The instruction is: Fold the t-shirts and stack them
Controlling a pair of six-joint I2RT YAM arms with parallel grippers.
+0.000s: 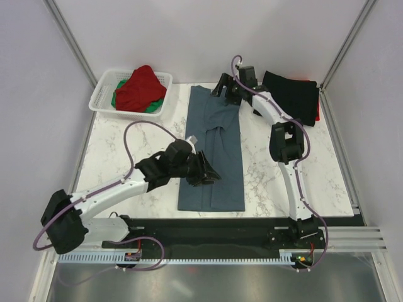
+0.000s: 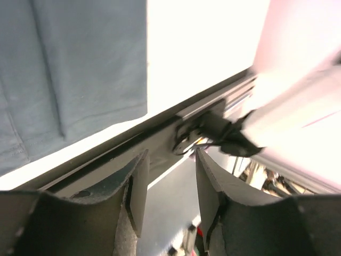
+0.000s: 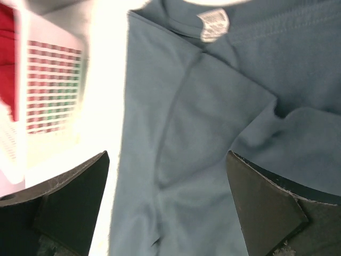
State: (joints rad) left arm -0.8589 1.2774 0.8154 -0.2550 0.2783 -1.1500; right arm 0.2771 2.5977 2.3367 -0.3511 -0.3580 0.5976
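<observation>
As the blue-grey t-shirt (image 1: pixel 227 157) is laid on the table (image 1: pixel 267 173), long axis near-to-far, its collar end is overhung by the spread right gripper (image 1: pixel 228 93), its hem half by the parted left gripper (image 1: pixel 211 174).

Top camera looks down from behind; both wrist cameras, close in, share the blue-grey t-shirt (image 1: pixel 225 176).

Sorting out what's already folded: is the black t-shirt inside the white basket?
No, the black t-shirt lies on the table at the far right, well apart from the basket.
</observation>
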